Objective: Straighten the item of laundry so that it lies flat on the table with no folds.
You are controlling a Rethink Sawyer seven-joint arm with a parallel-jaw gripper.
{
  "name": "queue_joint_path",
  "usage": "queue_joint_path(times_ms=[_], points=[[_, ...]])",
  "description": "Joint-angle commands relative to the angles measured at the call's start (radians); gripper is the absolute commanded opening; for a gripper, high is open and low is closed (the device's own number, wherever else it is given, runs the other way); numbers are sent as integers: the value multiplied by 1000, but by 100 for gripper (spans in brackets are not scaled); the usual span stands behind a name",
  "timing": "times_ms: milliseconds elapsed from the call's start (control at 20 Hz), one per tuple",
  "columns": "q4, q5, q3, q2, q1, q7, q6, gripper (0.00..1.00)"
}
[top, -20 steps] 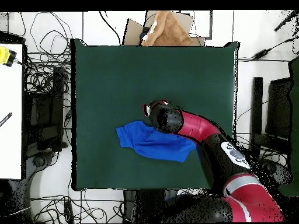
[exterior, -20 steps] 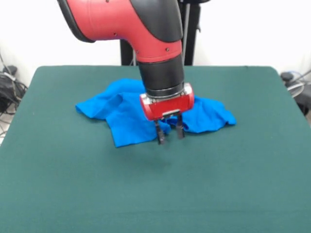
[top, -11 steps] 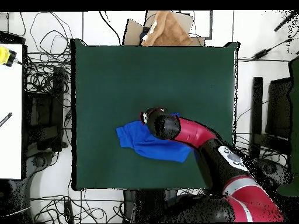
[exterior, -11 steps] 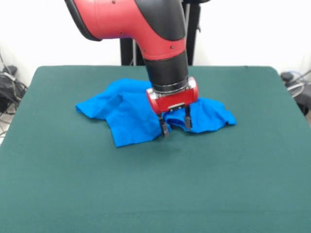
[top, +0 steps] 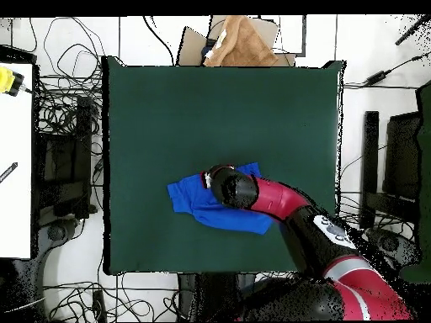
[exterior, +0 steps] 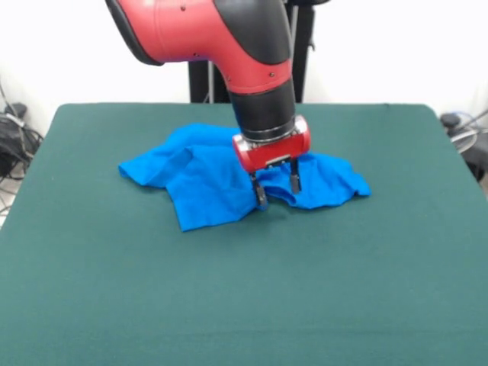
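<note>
Blue shirt (exterior: 206,179) crumpled on green table (exterior: 244,290); tool (exterior: 276,185) spread over it.

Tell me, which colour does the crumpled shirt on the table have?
Bright blue; the shirt shows best in the front view.

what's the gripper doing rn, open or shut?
Gripper: open, fingers straddling a fold of the blue shirt, nothing held.
</note>
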Motion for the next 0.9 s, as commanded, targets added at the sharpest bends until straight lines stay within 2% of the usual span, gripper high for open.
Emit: queue_joint_path(times_ms=[50, 700, 900], points=[[46, -90, 29, 46, -58, 79, -33, 100], [-56, -137, 17, 119, -8, 77, 4, 100], [-81, -155, 5, 162, 8, 90, -40, 100]])
